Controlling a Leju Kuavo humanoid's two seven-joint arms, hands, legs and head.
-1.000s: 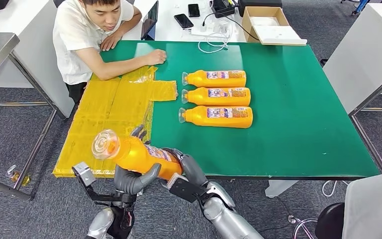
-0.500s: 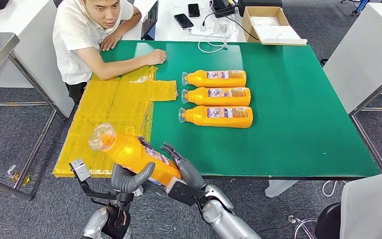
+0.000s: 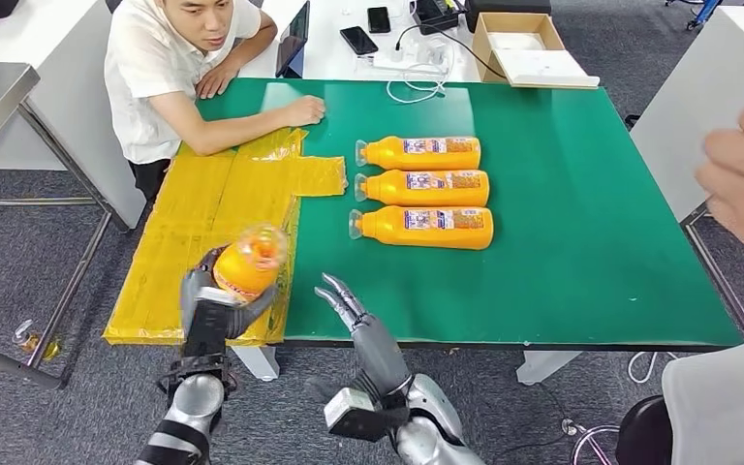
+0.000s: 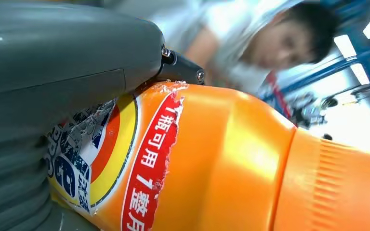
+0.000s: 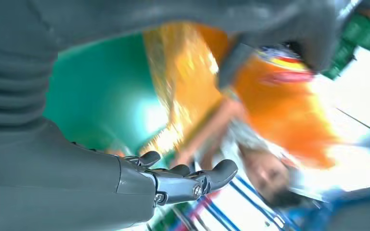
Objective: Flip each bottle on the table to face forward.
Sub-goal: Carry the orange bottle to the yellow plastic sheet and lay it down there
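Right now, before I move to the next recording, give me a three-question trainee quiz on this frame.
1. True or false: the left hand holds an orange bottle.
2. How many bottles lie in the row on the green table?
3. The right hand is: A) gripping a bottle, B) empty with fingers apart, C) pressing on the yellow sheet.

Key: 1 true; 2 three; 3 B.
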